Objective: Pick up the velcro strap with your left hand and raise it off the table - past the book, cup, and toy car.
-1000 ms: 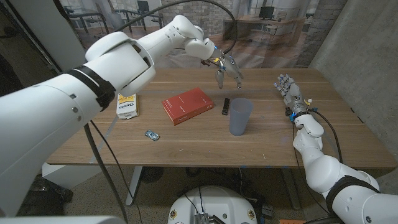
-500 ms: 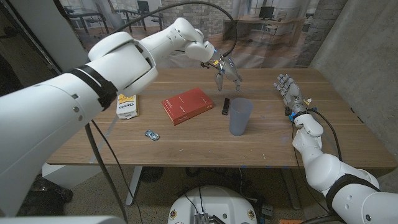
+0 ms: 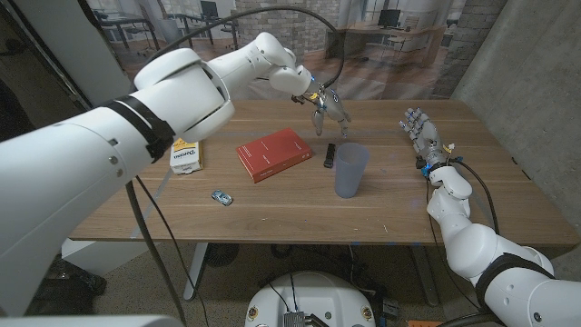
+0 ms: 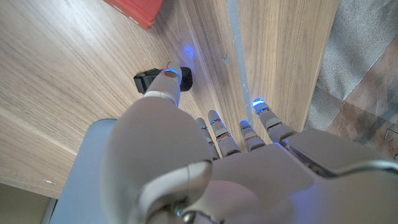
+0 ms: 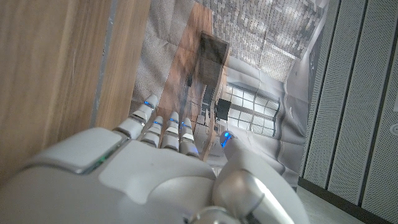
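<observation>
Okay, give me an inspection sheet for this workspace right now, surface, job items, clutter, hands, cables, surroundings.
Surface: wooden table, bare between the items.
Job's things: velcro strap lies on the table behind the cup; red book to its left; toy car near the front.
Clutter: white box left of the book.
Hands: left hand hovers open above the strap; right hand stands open at the table's right.
Cables: black cable arcs over the left arm.
Surroundings: backdrop curtain printed with an office.
</observation>
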Action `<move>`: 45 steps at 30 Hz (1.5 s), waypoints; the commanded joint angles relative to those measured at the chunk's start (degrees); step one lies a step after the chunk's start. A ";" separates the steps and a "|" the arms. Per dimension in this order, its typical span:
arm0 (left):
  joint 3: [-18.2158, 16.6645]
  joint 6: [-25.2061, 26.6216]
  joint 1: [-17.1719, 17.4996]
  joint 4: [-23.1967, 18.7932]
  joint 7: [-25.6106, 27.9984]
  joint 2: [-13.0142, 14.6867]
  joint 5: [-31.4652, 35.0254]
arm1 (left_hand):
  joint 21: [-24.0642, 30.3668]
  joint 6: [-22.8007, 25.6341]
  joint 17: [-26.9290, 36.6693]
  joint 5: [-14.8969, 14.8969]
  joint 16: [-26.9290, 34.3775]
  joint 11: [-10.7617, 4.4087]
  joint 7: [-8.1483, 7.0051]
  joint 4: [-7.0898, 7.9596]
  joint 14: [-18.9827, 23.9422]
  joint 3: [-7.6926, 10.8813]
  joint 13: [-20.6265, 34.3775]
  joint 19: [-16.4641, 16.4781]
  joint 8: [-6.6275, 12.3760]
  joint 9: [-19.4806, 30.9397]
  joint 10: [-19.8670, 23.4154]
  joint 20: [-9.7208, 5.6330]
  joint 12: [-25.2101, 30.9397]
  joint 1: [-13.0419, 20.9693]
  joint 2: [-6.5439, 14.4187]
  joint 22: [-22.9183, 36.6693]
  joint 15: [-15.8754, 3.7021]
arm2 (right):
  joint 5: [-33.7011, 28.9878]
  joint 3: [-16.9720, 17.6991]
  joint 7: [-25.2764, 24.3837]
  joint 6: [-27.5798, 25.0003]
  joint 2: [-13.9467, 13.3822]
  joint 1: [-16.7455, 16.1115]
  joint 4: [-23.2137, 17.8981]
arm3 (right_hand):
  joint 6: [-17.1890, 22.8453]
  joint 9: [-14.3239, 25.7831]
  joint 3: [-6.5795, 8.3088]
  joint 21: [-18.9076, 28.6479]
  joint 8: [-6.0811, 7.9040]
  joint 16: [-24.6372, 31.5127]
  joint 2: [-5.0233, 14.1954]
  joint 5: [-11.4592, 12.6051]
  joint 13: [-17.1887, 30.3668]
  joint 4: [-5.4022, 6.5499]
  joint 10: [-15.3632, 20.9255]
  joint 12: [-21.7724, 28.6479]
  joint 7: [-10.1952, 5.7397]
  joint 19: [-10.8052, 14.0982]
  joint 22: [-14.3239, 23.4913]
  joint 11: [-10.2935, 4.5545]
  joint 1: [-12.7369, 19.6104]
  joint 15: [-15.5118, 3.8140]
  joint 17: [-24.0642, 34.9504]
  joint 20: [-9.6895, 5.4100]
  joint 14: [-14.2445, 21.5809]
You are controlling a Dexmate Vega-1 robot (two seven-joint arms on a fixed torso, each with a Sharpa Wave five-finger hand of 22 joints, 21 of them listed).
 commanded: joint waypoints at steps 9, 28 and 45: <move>1.90 1.19 0.52 1.94 0.98 -0.77 -0.59 | -0.34 1.16 0.07 -0.01 0.13 0.00 -0.32 0.18 0.66 -0.80 0.51 0.30 0.90 0.11 1.11 -0.02 0.74 1.11 0.39 0.10 -2.08 | -0.34 -0.07 -0.44 -0.11 0.19 -0.09 0.06 | 0.07 0.29 -0.14 -0.26 -0.17 0.37 0.10 -0.01 0.24 0.18 0.23 0.04 0.48 -0.11 0.29 0.31 -0.20 0.40 0.10 -0.76 0.03; 3.96 3.22 1.29 3.04 0.87 -1.47 -1.09 | -0.50 1.91 0.06 -0.01 0.19 0.00 -0.39 0.13 1.25 -1.36 0.77 0.49 1.56 0.16 2.01 0.07 1.19 2.07 1.00 0.12 -2.16 | -0.46 -0.14 -0.70 -0.15 0.11 -0.10 0.06 | -0.01 0.27 -0.16 -0.62 -0.21 0.35 0.28 -0.27 0.21 0.26 0.02 -0.07 0.57 -0.30 0.31 0.44 -0.35 0.61 0.10 -0.84 0.04; 5.57 5.73 1.93 3.45 0.83 -1.88 -2.25 | -0.61 2.12 0.06 -0.07 0.15 0.06 -0.39 0.20 1.52 -1.99 0.96 0.67 1.94 0.19 2.31 0.09 1.34 2.51 1.29 0.14 -2.35 | -0.68 -0.07 -0.90 0.60 -0.09 0.46 1.21 | -0.08 0.25 -0.15 -0.92 -0.23 0.31 0.33 -0.50 0.18 0.16 0.04 -0.07 0.58 -0.38 0.31 0.59 -0.32 0.76 0.04 -0.82 0.08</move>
